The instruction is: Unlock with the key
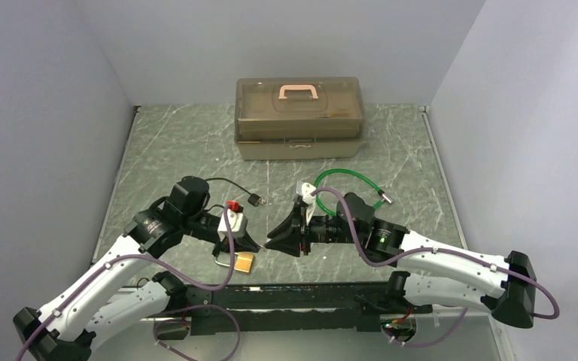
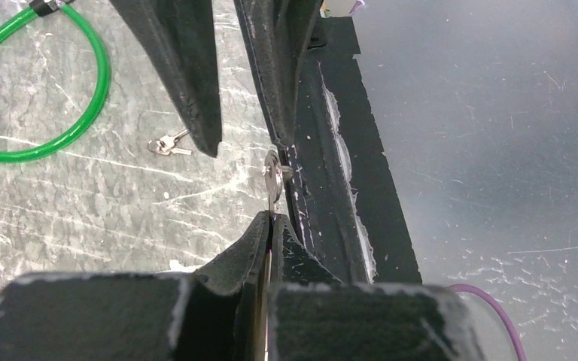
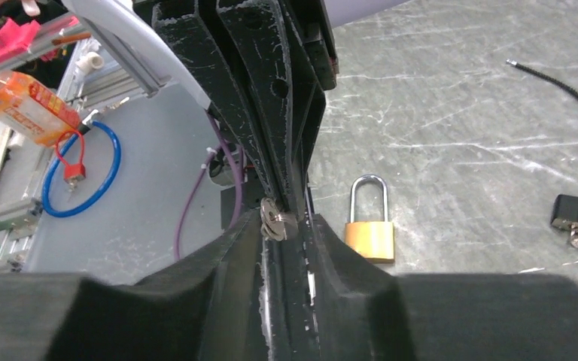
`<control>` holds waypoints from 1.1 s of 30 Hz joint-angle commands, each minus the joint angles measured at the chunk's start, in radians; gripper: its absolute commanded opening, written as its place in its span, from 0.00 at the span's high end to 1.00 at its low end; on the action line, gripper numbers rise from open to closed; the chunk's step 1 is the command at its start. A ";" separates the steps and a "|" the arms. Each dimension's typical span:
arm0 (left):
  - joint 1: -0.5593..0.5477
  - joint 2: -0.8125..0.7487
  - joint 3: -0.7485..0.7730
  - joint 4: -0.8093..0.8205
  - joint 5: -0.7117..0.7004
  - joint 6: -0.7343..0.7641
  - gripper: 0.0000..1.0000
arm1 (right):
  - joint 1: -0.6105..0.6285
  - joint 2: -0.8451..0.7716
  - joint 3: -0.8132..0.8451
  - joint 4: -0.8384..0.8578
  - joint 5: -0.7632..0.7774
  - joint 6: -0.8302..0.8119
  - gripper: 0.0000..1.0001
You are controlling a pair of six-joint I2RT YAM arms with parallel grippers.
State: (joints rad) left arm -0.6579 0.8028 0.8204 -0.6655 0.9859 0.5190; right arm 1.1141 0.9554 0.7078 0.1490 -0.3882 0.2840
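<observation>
Left gripper (image 1: 258,247) pinched the key (image 2: 272,179) between its closed fingers, the bow sticking out past the tips. Just beside those tips, toward the arm bases, the brass padlock (image 1: 242,262) lay flat on the table (image 1: 188,143), its shackle shut. Right gripper (image 1: 269,244) met the left one tip to tip, its fingers slightly apart on either side of the key's bow. Behind it lay a green cable loop (image 1: 345,183).

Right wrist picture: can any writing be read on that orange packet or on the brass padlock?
No text can be read in any view.
The orange packet: there is print on it, too blurred to read.
The brass padlock: no lettering shows.
The toolbox, seen from above: no label shows.
</observation>
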 commanded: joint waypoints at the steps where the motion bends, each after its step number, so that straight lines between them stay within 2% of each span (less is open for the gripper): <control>1: 0.004 0.001 0.055 -0.014 -0.001 -0.007 1.00 | -0.014 -0.028 0.051 -0.021 0.024 -0.034 0.53; 3: 0.003 0.000 0.056 -0.010 0.003 -0.018 1.00 | -0.031 -0.049 0.064 -0.054 0.014 -0.059 0.40; 5: 0.004 -0.003 0.056 0.001 0.002 -0.045 1.00 | -0.054 -0.062 0.068 -0.063 -0.023 -0.069 0.32; 10: 0.007 -0.002 0.059 0.029 0.036 -0.096 1.00 | -0.071 -0.019 0.072 -0.015 -0.101 -0.062 0.27; 17: 0.007 -0.001 0.068 0.015 0.033 -0.088 1.00 | -0.071 0.074 0.144 -0.037 -0.145 -0.112 0.34; 22: 0.007 -0.008 0.063 0.012 0.033 -0.082 1.00 | -0.070 0.100 0.160 -0.049 -0.177 -0.124 0.48; 33: 0.006 -0.004 0.090 -0.003 0.041 -0.073 1.00 | -0.070 0.145 0.221 -0.168 -0.203 -0.193 0.67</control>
State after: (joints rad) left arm -0.6529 0.8024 0.8536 -0.6716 0.9867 0.4480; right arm 1.0443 1.0924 0.8742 0.0261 -0.5758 0.1452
